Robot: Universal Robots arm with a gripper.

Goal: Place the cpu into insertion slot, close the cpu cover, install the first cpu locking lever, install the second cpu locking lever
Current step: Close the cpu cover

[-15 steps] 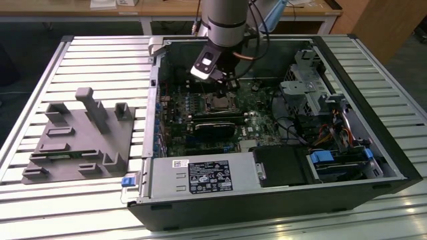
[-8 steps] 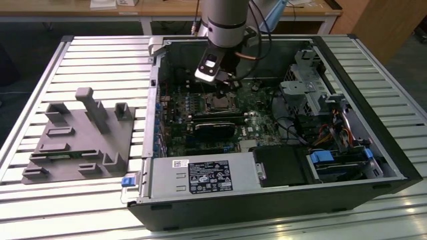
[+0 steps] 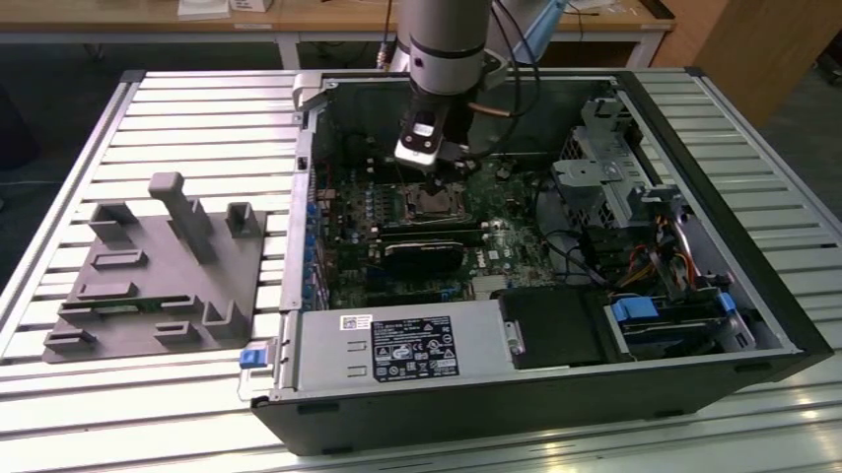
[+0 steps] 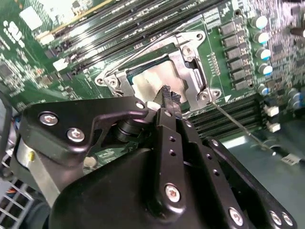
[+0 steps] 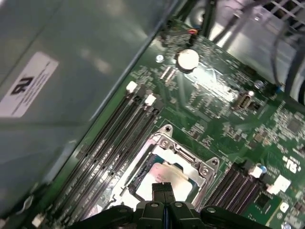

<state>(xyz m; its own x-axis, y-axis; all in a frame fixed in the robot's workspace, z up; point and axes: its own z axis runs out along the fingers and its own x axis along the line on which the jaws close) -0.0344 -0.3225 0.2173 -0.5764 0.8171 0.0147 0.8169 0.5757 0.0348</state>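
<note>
Slatted metal table (image 3: 197, 118) carries an open computer case (image 3: 776, 325). Inside it, on the green motherboard (image 3: 507, 246), the cpu (image 5: 167, 175) sits in the insertion slot (image 3: 428, 202), and the cpu cover (image 5: 191, 161) frames it. The pincer (image 5: 163, 190) hovers just above the chip, its tips pressed together on nothing. A thin locking lever (image 4: 236, 123) juts from the socket's corner.

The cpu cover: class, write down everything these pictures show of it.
The cpu cover is a thin, dull silvery metal frame with a large square window. It seems to lie flat on the green motherboard, over the pale cpu, which shows through the window. The shut gripper hangs close over it; whether they touch cannot be told.
</note>
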